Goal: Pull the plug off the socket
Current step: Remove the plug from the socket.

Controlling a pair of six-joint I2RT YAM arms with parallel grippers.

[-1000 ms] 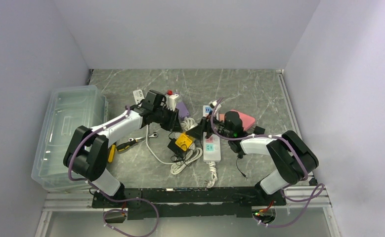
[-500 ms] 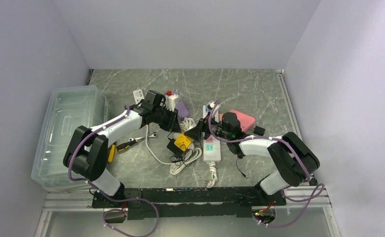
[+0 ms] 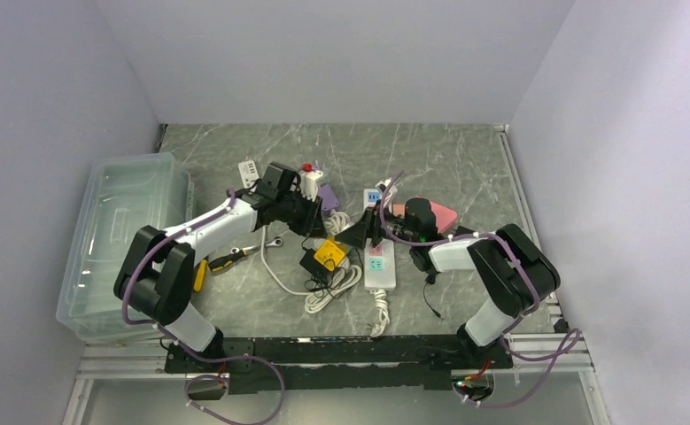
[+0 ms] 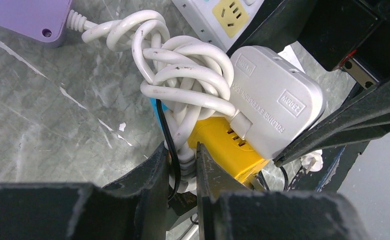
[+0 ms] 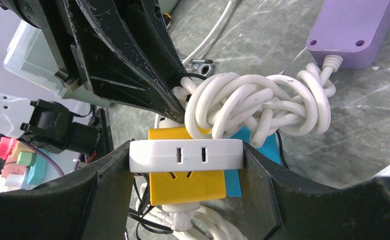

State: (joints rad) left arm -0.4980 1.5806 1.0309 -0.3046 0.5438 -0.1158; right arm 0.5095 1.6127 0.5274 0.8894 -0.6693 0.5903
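Flat white plastic plug (image 5: 186, 154) is clamped by right hand (image 5: 186, 167), black and white cords (image 4: 184, 152) pinched by left hand (image 4: 179, 160); pull off yellow cube socket (image 5: 182, 192) awaited.

Clear bin (image 3: 93, 232), pink box (image 3: 444, 215)

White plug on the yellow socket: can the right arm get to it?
Yes, it seems: the right gripper has the white plug between its fingers, on the yellow socket. The knotted white cord lies beside it, not in between.
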